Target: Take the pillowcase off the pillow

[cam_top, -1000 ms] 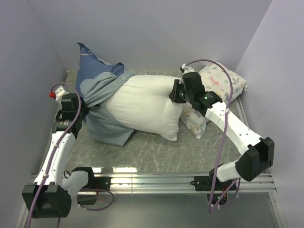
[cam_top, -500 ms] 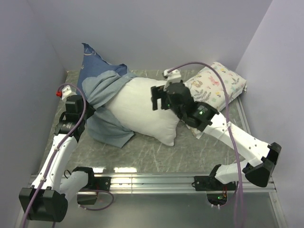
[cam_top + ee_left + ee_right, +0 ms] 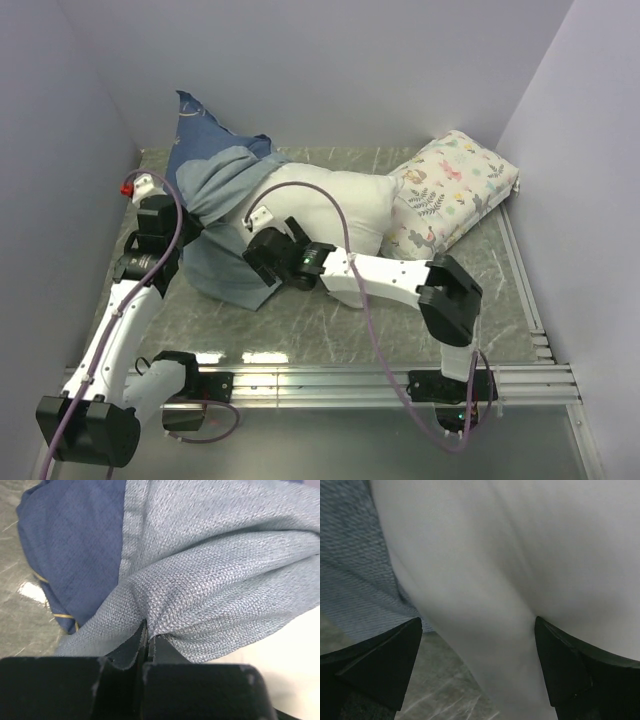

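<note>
The navy-blue pillowcase [image 3: 212,185] lies bunched at the back left, its paler inner side turned out over the left end of the white pillow [image 3: 340,205]. My left gripper [image 3: 186,232] is shut on a fold of that pale fabric [image 3: 210,570], pinched between the fingertips [image 3: 146,630]. My right gripper [image 3: 256,256] is low at the pillow's near-left edge, beside the pillowcase hem. Its jaws stand open [image 3: 478,622], with the pillow's white bulge [image 3: 520,555] between them and nothing gripped. Grey-blue pillowcase cloth [image 3: 355,580] shows on the left.
A smaller floral-print cream pillow [image 3: 455,185] lies at the back right, touching the white pillow. The grey marbled tabletop [image 3: 330,320] shows in front of the pillows. Walls close in on the left, back and right. A metal rail [image 3: 320,378] runs along the near edge.
My right gripper let go at the pillow's right end, opened wide and swung across to its near-left edge. The pillow still rests against the floral pillow. The left gripper stays shut on the pillowcase.
</note>
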